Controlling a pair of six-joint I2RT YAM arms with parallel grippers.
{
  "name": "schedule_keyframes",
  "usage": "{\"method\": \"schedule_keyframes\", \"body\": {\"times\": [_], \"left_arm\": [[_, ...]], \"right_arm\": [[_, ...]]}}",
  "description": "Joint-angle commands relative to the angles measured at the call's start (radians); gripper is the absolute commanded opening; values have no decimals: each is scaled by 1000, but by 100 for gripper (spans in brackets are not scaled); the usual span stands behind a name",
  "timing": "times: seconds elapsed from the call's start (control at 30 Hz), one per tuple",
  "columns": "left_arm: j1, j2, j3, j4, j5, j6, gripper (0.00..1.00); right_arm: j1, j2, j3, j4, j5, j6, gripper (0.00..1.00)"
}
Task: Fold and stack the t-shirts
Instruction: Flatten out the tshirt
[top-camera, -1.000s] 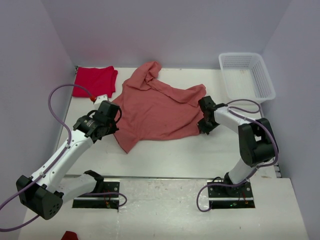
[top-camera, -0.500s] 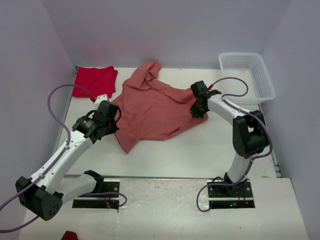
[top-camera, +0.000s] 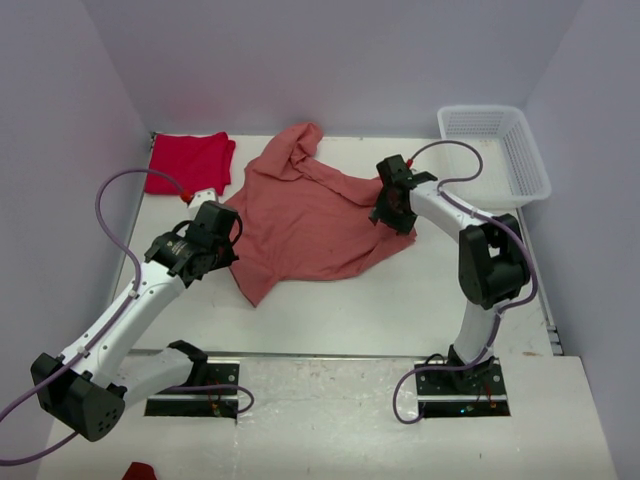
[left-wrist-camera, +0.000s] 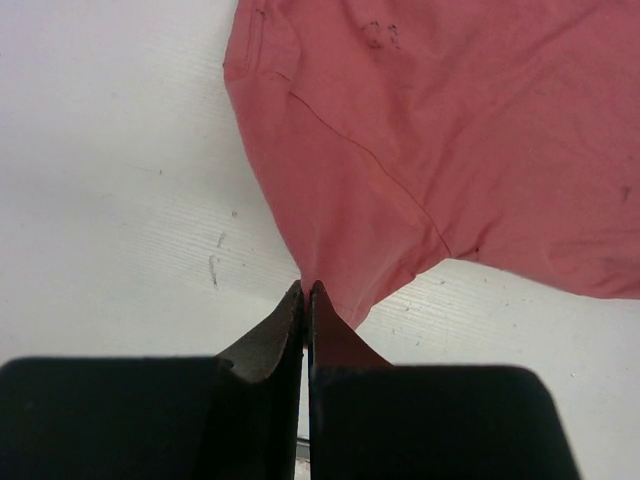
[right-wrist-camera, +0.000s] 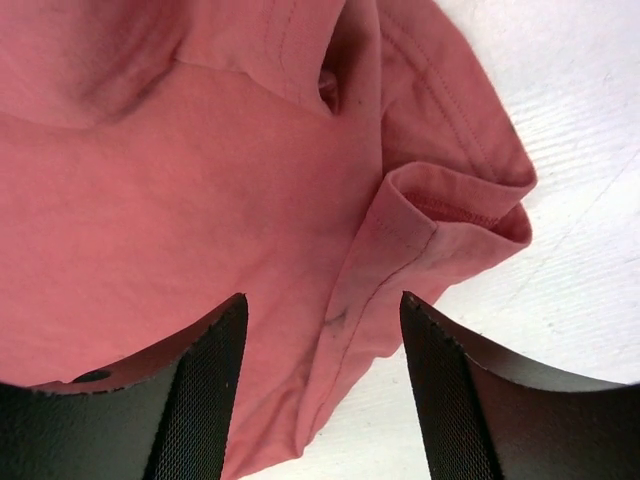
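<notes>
Two t-shirts on the white table (top-camera: 420, 300), both lying flat on it, none stacked. Far left at the back corner: red t-shirt (top-camera: 190, 162), a compact folded-looking rectangle, well apart from both arms, nothing touching it.

Next, the left gripper (top-camera: 228, 250) is raised at the left edge of the pink t-shirt (top-camera: 310, 215). In the left wrist view its fingers (left-wrist-camera: 270, 340) are pressed together with no gap. The cloth (left-wrist-camera: 450, 140) is drawn to a point right at the tips and pinched between them, so the left gripper (left-wrist-camera: 305, 300) is clamped on the shirt's edge. A seam line runs diagonally across the fabric beyond the tips, with bare table to the left.

Middle: the pink t-shirt is spread out but rumpled. A bunched part points toward the back wall and a corner points toward the near edge.

Right of middle: the right gripper (top-camera: 388, 208) is over the shirt's right edge. In the right wrist view the right gripper (right-wrist-camera: 322, 300) has its jaws wide apart, with nothing between the fingers (right-wrist-camera: 200, 390) being gripped. Pink cloth (right-wrist-camera: 200, 180) lies under them, with a folded-over hem and a curled edge toward the right side, then bare table.

Far right at the back: white mesh basket (top-camera: 530, 165), apart from the shirt and the arms.
</notes>
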Motion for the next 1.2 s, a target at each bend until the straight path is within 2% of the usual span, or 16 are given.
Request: {"method": "schedule_keyframes", "body": {"times": [0.0, 0.37, 0.53, 0.97, 1.17], "left_arm": [[8, -12, -3, 39, 13, 23, 0], [10, -26, -4, 35, 8, 35, 0], [10, -26, 0, 41, 16, 35, 0], [11, -18, 15, 35, 24, 34, 0], [11, -18, 22, 30, 22, 35, 0]], "right_arm": [[-9, -48, 55, -56, 55, -66, 64], [-117, -22, 88, -105, 37, -138, 59], [-123, 12, 94, -98, -26, -153, 49], [-123, 47, 85, -59, -110, -116, 47], [-123, 73, 86, -51, -123, -112, 38]]}}
